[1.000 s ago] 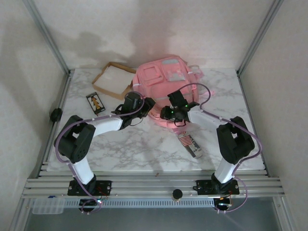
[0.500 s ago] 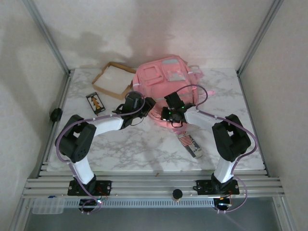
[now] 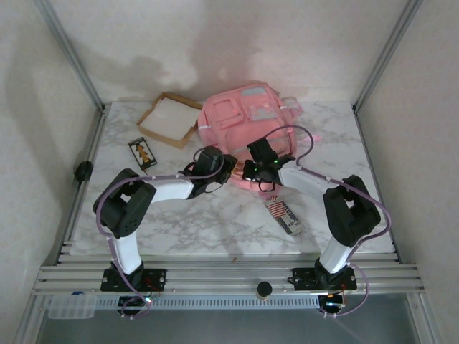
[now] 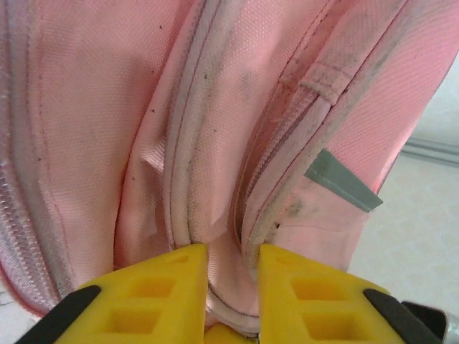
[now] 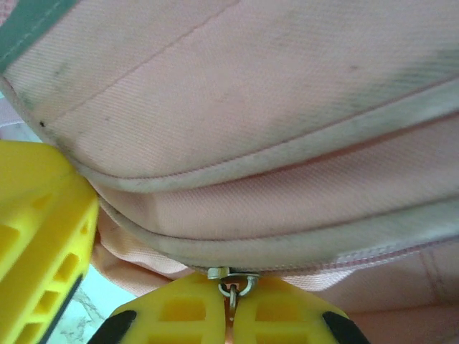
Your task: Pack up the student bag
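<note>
a white marble-patterned counter (image 3: 215, 222), seen from above, with pale walls around it. the large pink fabric student bag (image 3: 244, 115) lies at the far centre of the counter. its front pockets and a pale blue-grey panel face up, and its near edge is hidden under two wrists. two black and white robot arms reach in from the near edge and meet there, close together.

a shallow brown cardboard tray (image 3: 171, 120) holding a white sheet sits just left of the bag. a red and white striped packet (image 3: 283, 215) lies on the counter nearer than the bag, right of centre. a small dark card with an orange figure (image 3: 143, 152) lies well to the left, its print too small to read.

from above, the left fingers (image 3: 229, 170) and right fingers (image 3: 249, 170) are too small and dark to make out.

in the left wrist view, the yellow left fingers (image 4: 179, 287) are nearly closed, pinching a piped fold of the pink bag (image 4: 93, 107). a small grey tab (image 4: 343, 180) sticks out of a seam at the right.

in the right wrist view, the yellow right fingers (image 5: 215, 297) are pressed together on a small metal zip pull (image 5: 237, 285). the pull hangs from the zip line of the bag (image 5: 251, 72) and is mostly hidden between the fingers. another yellow finger block (image 5: 39, 215) enters at the left edge, cut off by the frame.
</note>
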`<move>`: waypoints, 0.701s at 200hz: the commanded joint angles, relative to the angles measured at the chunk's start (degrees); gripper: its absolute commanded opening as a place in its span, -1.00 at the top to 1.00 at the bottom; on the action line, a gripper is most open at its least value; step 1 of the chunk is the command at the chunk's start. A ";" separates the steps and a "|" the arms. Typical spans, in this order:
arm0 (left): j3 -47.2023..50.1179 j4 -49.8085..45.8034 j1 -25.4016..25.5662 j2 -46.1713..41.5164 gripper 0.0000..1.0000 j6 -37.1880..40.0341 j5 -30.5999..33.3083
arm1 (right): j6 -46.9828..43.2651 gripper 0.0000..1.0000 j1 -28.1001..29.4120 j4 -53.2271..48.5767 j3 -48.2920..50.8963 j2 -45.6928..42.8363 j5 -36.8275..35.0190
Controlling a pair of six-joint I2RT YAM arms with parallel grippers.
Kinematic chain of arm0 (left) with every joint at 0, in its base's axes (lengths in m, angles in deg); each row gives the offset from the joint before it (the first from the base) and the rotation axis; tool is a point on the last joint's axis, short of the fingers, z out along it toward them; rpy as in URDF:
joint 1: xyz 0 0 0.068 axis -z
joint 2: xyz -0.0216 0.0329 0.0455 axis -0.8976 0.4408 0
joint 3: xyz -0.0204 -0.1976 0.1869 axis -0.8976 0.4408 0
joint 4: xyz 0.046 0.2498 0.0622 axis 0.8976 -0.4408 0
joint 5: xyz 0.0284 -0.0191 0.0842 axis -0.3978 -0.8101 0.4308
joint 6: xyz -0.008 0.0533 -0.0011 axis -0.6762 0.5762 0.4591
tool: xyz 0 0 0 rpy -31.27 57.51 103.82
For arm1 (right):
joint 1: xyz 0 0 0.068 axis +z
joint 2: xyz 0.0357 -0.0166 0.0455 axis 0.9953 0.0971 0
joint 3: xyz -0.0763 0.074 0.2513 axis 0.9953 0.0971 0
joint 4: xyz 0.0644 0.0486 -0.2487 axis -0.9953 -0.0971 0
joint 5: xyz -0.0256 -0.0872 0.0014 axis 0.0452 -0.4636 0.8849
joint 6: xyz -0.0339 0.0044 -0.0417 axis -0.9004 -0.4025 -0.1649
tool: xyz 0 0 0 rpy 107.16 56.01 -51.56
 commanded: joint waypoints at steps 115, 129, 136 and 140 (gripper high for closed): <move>0.39 -9.62 -6.80 -2.17 0.26 8.65 2.41 | -10.78 1.00 -11.70 -3.83 2.93 -7.76 -1.55; 0.73 -6.84 -3.99 -3.73 0.14 6.13 0.00 | -10.73 1.00 -11.73 -3.80 3.59 -8.23 -1.34; 0.43 -5.68 -2.45 -4.16 0.14 4.97 -0.70 | -10.72 1.00 -11.73 -3.29 4.18 -8.67 -1.23; -0.03 -5.31 -1.57 -4.15 0.14 4.31 -1.27 | -10.71 1.00 -11.73 -2.96 4.52 -8.88 -1.10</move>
